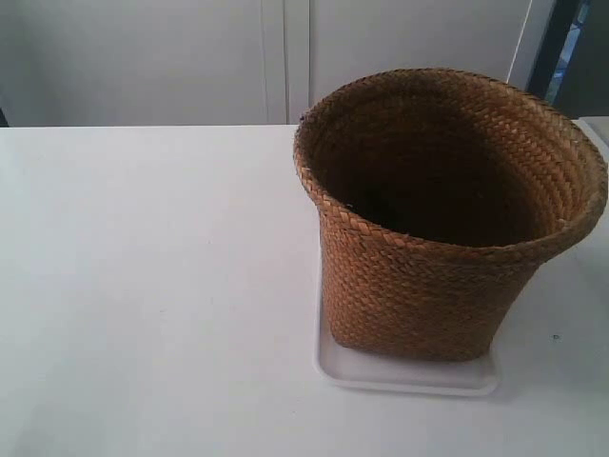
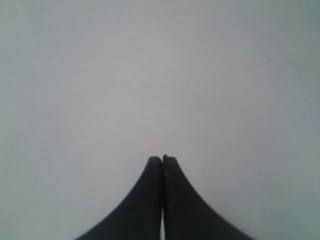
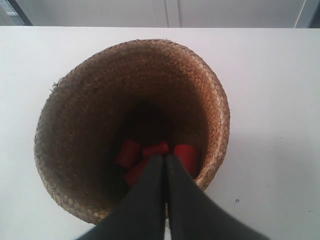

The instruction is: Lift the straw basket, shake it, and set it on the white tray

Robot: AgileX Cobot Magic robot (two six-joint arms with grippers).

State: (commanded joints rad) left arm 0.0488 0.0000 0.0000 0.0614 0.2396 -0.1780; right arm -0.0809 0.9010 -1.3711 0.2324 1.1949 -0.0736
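The straw basket [image 1: 447, 238] stands upright on the white tray [image 1: 409, 378] at the exterior view's right; only the tray's front and left rim show past the basket's base. Neither arm appears in the exterior view. In the right wrist view my right gripper [image 3: 165, 156] is shut with nothing between its fingers, held back in front of the straw basket [image 3: 100, 100], apart from it. Several red cylindrical pieces [image 3: 129, 151] lie on the basket's dark bottom. My left gripper [image 2: 162, 159] is shut and empty over bare table.
The white table [image 1: 143, 286] stretches across the exterior view's left, with its far edge against pale wall panels [image 1: 285, 57]. A small dark speck [image 3: 237, 201] marks the table beside the basket.
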